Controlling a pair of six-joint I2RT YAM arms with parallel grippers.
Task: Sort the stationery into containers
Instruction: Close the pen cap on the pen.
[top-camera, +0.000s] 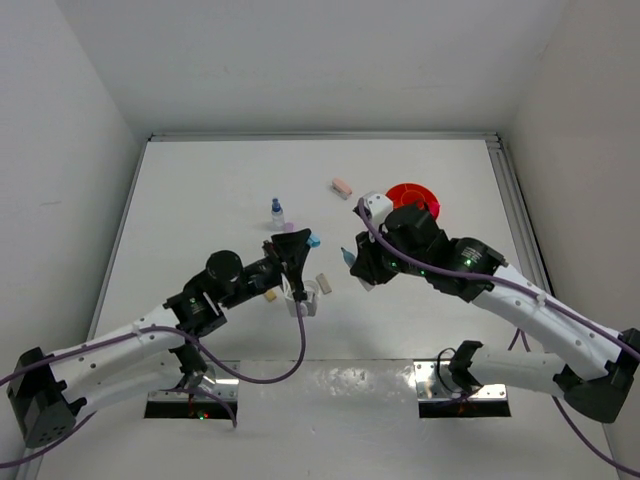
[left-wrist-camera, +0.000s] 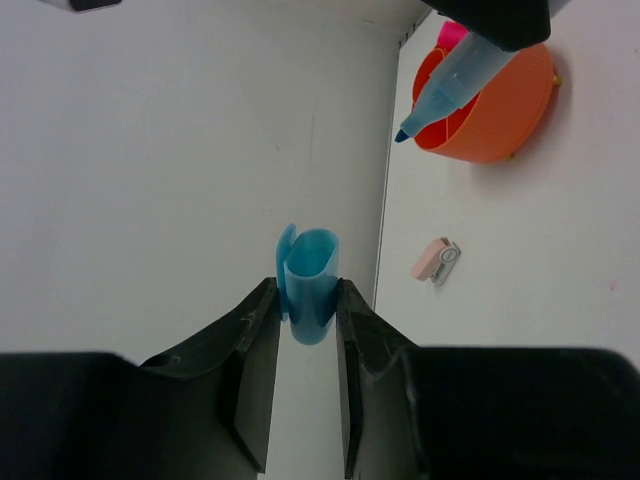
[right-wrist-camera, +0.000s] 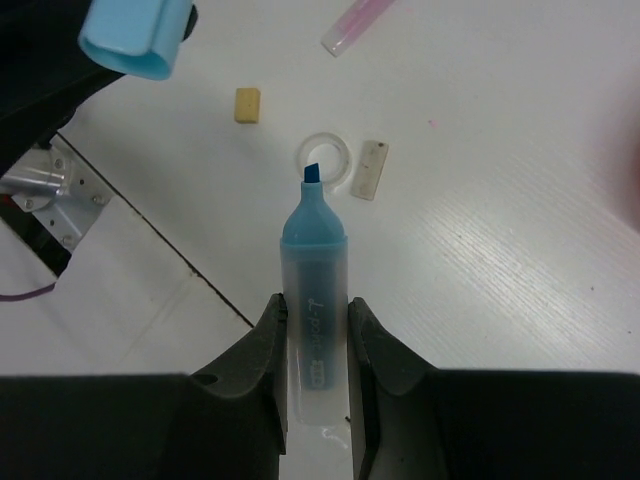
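- The right tool (right-wrist-camera: 315, 310) is clamped on the barrel of a light blue pen (right-wrist-camera: 315, 250). It grips low on the body, so the bare chisel tip sticks out free ahead of the fingers.
- The left tool (left-wrist-camera: 305, 300) is clamped on the matching blue cap (left-wrist-camera: 312, 270). It pinches the closed end, which leaves the open mouth pointing away from the fingers.
- Both pieces hang in the air above the tabletop (top-camera: 200, 190), each gripped so that its working end is exposed. My reading is that this sets up pushing cap and tip together before the pen goes away.
- Cap and tip are near but apart. In the right wrist view the cap lies at 10 o'clock from the tip. In the left wrist view the tip lies at 1 o'clock from the cap. They are not lined up on one axis, so one wrist will probably need to turn.
- The orange tub (left-wrist-camera: 500, 110) stands at 1 o'clock from the right tool in the top view, something pink already inside it.
- Loose on the tabletop under the pen are a clear ring (right-wrist-camera: 323, 158), a beige block (right-wrist-camera: 369, 169) touching it or just beside it at 3 o'clock, and a tan block (right-wrist-camera: 247, 105) at 10 o'clock.
- A pink stick (right-wrist-camera: 355, 25) lies at 12 o'clock from the ring.
- A pink stapler (top-camera: 342, 187) sits at 9 o'clock from the tub, and a bottle (top-camera: 277, 210) is further out at 8 o'clock.
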